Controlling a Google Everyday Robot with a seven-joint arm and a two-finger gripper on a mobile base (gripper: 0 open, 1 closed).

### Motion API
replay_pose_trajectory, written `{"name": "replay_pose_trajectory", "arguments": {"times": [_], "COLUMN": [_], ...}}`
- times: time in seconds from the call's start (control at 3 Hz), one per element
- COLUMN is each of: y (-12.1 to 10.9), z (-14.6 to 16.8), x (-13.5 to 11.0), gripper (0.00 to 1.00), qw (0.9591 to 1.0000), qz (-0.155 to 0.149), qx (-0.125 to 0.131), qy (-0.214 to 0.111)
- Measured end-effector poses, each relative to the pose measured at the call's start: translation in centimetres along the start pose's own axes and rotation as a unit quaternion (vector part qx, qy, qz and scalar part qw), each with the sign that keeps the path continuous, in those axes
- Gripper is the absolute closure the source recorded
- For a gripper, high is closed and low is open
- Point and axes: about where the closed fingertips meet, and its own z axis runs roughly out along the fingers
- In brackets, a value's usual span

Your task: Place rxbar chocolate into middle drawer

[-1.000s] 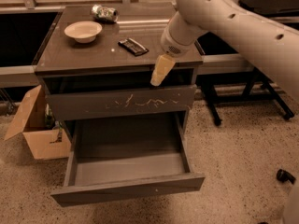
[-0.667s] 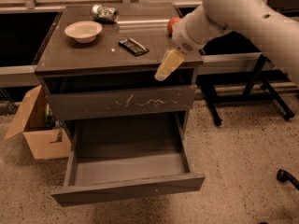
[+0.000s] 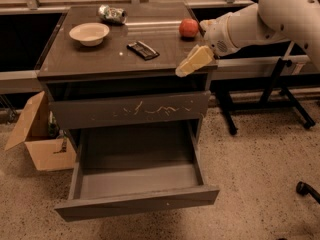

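Fingers (image 3: 192,63): spread apart, gripping nothing
Gripper (image 3: 179,73): right of centre, over the table's (image 3: 90,59) front right corner
Rxbar chocolate (image 3: 143,50): flat on the table, left of the Gripper, apart
Middle drawer (image 3: 135,204): open, lower centre

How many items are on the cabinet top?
4: bowl back left, can behind it, rxbar chocolate center, red fruit back right. Tool hovers over the front right edge.

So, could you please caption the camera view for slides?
Claw hovers by the cabinet edge; rxbar chocolate lies on top, middle drawer open below.
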Motion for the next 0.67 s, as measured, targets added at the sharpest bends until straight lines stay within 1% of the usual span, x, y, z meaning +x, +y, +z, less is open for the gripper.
{"name": "replay_pose_trajectory", "arguments": {"times": [0.33,0.67], "y": [-0.63,-0.98], "z": [-0.67,-1.03], "x": [0.23,0.33], "gripper": [0.00,0.00], "qw": [0.9995,0.9989], "qz": [0.019,0.030], "qx": [-0.001,-0.002], "qy": [-0.023,-0.036]}}
